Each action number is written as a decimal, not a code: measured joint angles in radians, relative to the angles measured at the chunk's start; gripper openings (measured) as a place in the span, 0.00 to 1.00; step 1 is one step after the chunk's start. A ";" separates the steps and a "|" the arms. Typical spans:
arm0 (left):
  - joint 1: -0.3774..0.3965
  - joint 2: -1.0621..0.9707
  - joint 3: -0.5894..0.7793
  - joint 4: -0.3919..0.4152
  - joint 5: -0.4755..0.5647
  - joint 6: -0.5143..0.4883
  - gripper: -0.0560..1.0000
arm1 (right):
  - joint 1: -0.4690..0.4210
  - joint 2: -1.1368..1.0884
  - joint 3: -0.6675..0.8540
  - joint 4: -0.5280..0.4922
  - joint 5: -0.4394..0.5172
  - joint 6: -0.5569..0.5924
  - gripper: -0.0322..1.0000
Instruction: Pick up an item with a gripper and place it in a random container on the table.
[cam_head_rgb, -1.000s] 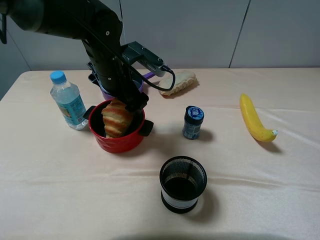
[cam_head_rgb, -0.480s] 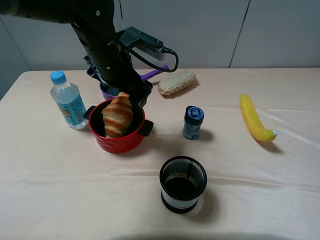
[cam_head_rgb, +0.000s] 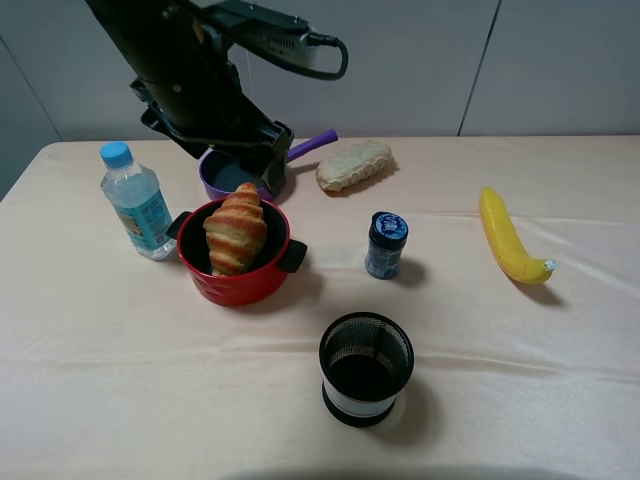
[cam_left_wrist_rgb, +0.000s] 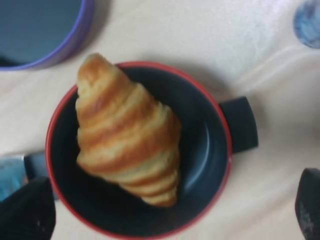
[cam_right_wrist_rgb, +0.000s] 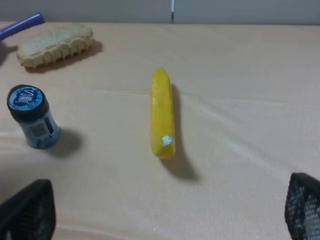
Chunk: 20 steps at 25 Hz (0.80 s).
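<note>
The croissant (cam_head_rgb: 235, 229) lies inside the red pot (cam_head_rgb: 240, 285), one tapered end propped up over the rim on the far side, the rest sloping down into the dark interior; the left wrist view shows this from straight above (cam_left_wrist_rgb: 127, 132), with the pot's grey inside and one black side handle (cam_left_wrist_rgb: 239, 124) clear, which the high camera gives only at an angle. The left hand (cam_head_rgb: 262, 165) hangs above and behind the pot, over the purple pan (cam_head_rgb: 232, 175), its fingers spread wide and holding nothing; in its own wrist view only two dark fingertips (cam_left_wrist_rgb: 25, 210) show at the frame's corners, well apart. The right hand appears only in the right wrist view, as two dark fingertips (cam_right_wrist_rgb: 27, 210) at the corners, set wide and empty, looking over the banana (cam_right_wrist_rgb: 161, 114), the blue-capped jar (cam_right_wrist_rgb: 31, 117) and the pale bread loaf (cam_right_wrist_rgb: 56, 44) on the beige surface (cam_right_wrist_rgb: 240, 100). Only the high view shows the whole water bottle (cam_head_rgb: 135, 200) beside the pot and the black mesh cup (cam_head_rgb: 366, 366) nearer the front.
</note>
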 joint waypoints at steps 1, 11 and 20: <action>0.000 -0.017 0.000 -0.008 0.014 0.000 0.97 | 0.000 0.000 0.000 0.000 0.000 0.000 0.70; -0.007 -0.166 0.000 -0.081 0.181 0.000 0.97 | 0.000 0.000 0.000 0.002 0.000 0.000 0.70; -0.032 -0.314 0.001 -0.099 0.319 0.000 0.97 | 0.000 0.000 0.000 0.002 0.000 0.000 0.70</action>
